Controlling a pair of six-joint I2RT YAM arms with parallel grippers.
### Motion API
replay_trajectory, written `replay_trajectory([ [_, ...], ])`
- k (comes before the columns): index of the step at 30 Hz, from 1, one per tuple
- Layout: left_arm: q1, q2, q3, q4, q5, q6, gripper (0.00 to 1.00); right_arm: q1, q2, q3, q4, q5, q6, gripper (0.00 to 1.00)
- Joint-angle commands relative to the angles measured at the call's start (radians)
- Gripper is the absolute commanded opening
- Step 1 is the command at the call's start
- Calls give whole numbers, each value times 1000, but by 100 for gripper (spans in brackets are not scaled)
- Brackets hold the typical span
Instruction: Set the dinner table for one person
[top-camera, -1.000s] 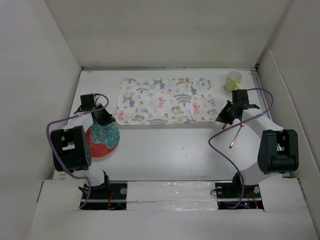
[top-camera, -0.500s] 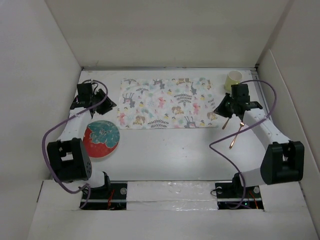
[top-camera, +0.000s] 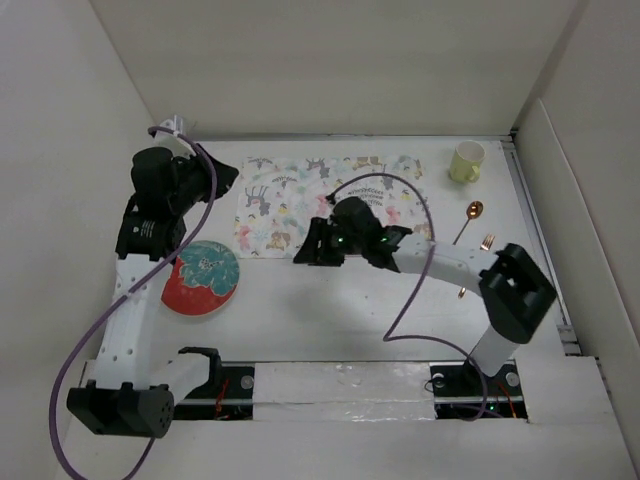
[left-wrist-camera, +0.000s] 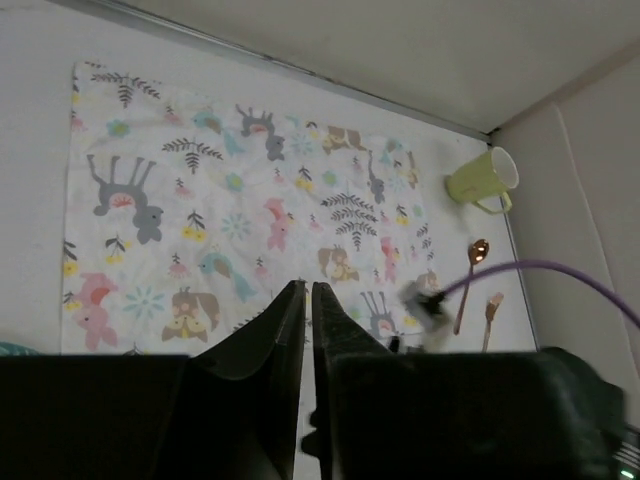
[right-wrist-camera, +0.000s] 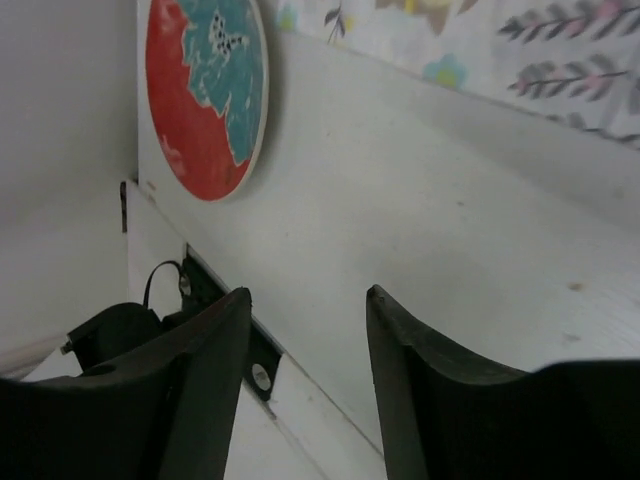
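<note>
Here, matte white rectangular dinner table (top-camera: 330, 310) spanning wall to wall, long axis left to right, soft animal-print cloth mat (top-camera: 330, 203) at far centre, round glossy red-and-teal plate (top-camera: 203, 277) near left, left gripper (left-wrist-camera: 307, 290) pinched together on nothing, right gripper (right-wrist-camera: 308, 295) spread apart, empty.

I can read no words, numbers, brand marks or signs in any of my three views. The cloth mat (top-camera: 300, 195), in the upper middle of the top view, is printed only with small coloured animals, flowers and fern sprigs. The plate (top-camera: 203, 278), at the left of that frame, carries a red and teal pattern with a pale flower. The dinner table (top-camera: 340, 310) is plain matte white, and the yellow-green cup (top-camera: 466, 160) at the upper right is plain too.
</note>
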Motion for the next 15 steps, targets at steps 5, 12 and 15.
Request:
replay_trajectory([
  [5, -117, -130, -97, -54, -19, 52, 28, 150, 328, 250, 199, -58, 122, 59],
  [12, -261, -230, -155, -111, -63, 45, 32, 223, 587, 469, 259, -44, 228, 61],
  [15, -302, -269, -195, -121, -83, 42, 32, 250, 690, 564, 216, -21, 260, 61],
])
